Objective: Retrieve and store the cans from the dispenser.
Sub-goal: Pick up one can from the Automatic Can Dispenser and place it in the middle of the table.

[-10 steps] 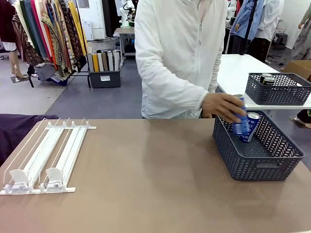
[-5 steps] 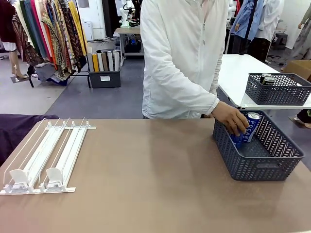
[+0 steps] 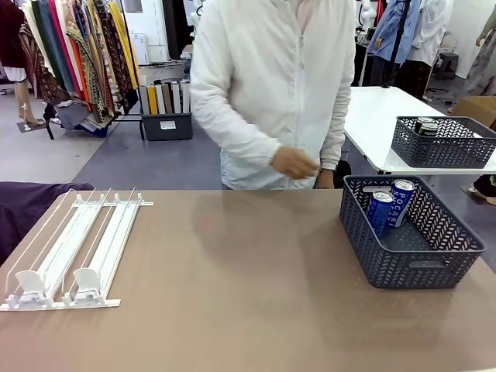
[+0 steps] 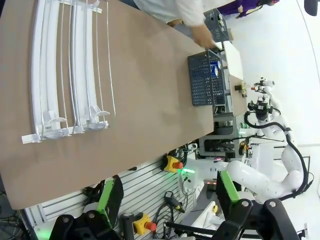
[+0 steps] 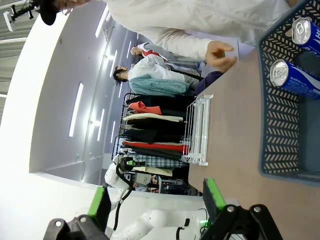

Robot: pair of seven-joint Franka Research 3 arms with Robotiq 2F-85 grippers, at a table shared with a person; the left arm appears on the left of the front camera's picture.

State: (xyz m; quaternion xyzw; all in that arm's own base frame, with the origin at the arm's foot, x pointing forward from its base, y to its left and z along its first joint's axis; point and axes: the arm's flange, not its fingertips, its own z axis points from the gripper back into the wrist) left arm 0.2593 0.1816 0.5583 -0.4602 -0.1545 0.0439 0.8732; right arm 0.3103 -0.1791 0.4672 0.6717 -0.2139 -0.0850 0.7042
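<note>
1. The flat white wire-rail dispenser (image 3: 74, 252) lies at the lower left of the front view on the brown table (image 3: 232, 294). Its lanes hold no cans, and two small white pusher blocks (image 3: 58, 285) sit at its near end.
2. The dark grey lattice plastic basket (image 3: 411, 236) stands at the right of the front view, on the table's right side.
3. Two slim blue drink cans with white lettering and silver tops (image 3: 390, 205) stand side by side in the basket's far left corner, leaning a little.
4. A person in a white long-sleeved shirt (image 3: 271, 85) stands at the far edge, upper middle of the frame. One hand (image 3: 294, 163) hangs above the table edge, well left of the basket and holding nothing.
5. A second grey lattice basket (image 3: 442, 143) with dark cans inside rests on a white table at the upper right.
6. In the left wrist view, the left gripper (image 4: 167, 197) shows at the bottom edge. Its green-padded fingers (image 4: 106, 194) stand wide apart, holding nothing, high above the table.
7. In the right wrist view, the right gripper (image 5: 155, 205) likewise has its fingers spread and bare, with the basket at the frame's right.
</note>
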